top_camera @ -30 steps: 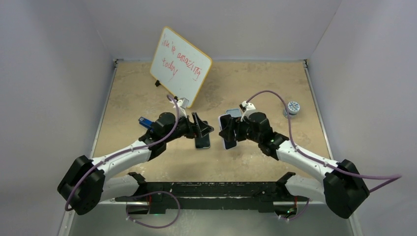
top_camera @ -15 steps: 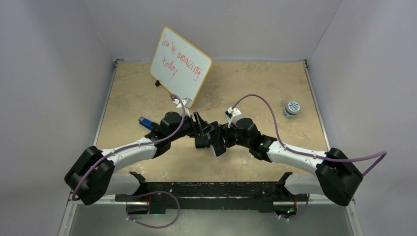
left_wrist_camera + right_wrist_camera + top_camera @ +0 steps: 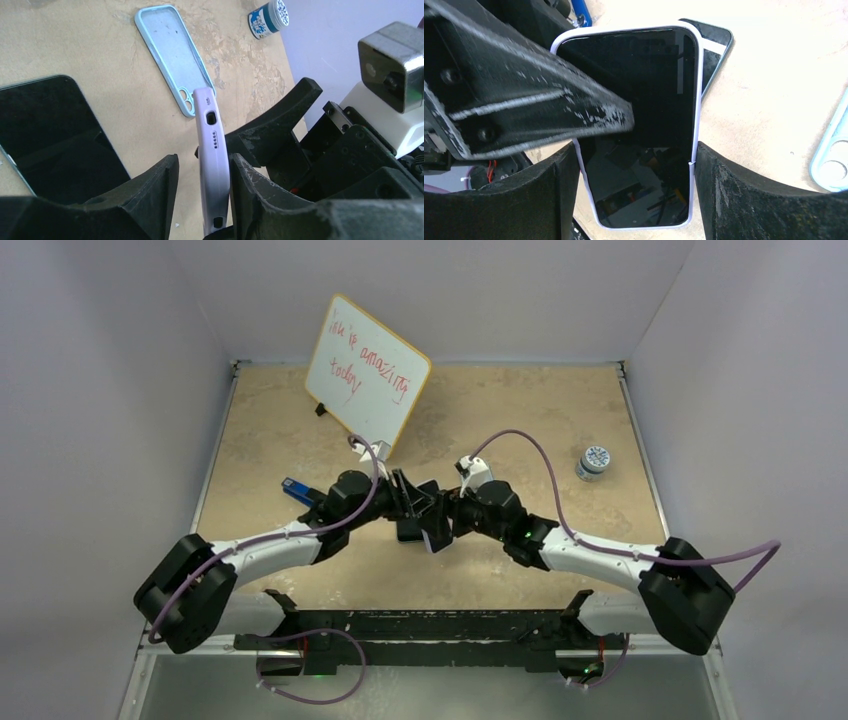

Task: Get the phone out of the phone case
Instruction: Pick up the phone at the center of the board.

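Note:
The phone in its lavender case [image 3: 639, 125] is held off the table, screen towards the right wrist camera. My right gripper [image 3: 635, 147] is shut on it, one pad on each long side. In the left wrist view the cased phone [image 3: 212, 165] shows edge-on, its port and speaker holes visible. My left gripper [image 3: 203, 159] is open and straddles that end: the right finger [image 3: 255, 195] touches the case and a gap remains at the left finger [image 3: 150, 200]. In the top view the two grippers meet mid-table, left gripper [image 3: 418, 508], right gripper [image 3: 440, 525].
A bare black phone [image 3: 50, 135] and an empty light-blue case [image 3: 172, 55] lie on the table under the grippers. A small blue-and-white jar [image 3: 596, 461] stands at the right, a whiteboard [image 3: 366, 375] at the back, a blue object [image 3: 296, 488] at the left.
My right arm has swung left carrying the cased phone, bringing it between the left gripper's fingers. The left arm shifted slightly towards it.

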Action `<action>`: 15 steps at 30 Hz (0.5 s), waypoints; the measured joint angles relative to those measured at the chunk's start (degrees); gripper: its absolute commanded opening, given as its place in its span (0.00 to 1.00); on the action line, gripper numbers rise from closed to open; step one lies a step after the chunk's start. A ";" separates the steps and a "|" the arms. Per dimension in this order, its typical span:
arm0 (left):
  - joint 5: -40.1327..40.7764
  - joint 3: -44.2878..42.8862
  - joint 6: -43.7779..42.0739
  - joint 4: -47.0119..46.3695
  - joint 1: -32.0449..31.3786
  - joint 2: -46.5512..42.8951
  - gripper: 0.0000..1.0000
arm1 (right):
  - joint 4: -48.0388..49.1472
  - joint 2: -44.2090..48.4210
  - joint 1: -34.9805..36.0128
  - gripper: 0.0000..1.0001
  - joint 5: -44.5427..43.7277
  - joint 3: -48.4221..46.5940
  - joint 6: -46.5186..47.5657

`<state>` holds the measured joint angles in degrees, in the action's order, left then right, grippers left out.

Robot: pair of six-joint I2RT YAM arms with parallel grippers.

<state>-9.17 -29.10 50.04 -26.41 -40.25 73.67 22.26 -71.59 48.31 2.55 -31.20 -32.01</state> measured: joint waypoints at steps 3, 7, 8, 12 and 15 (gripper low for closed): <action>0.02 0.00 0.24 -0.42 -0.74 0.63 0.39 | 1.49 -0.81 0.04 0.00 -0.11 -0.52 -0.26; 0.68 0.07 0.42 -1.46 -0.87 1.36 0.26 | 2.08 -1.68 0.07 0.11 -0.17 -0.98 -0.39; 0.66 0.09 0.39 -1.66 -0.87 1.38 0.21 | 2.10 -1.88 0.07 0.15 -0.26 -1.07 -0.39; 1.31 0.09 -0.09 -2.10 -1.09 1.11 0.00 | 2.08 -2.03 0.22 0.37 -1.20 -1.25 -0.04; 2.10 0.09 -0.61 -0.46 -1.14 -0.24 0.00 | 2.29 -1.79 0.48 0.59 -1.49 -1.25 0.24</action>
<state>-7.07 -29.02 49.43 -26.87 -41.39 73.43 24.56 -73.38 48.80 1.06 -32.45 -31.77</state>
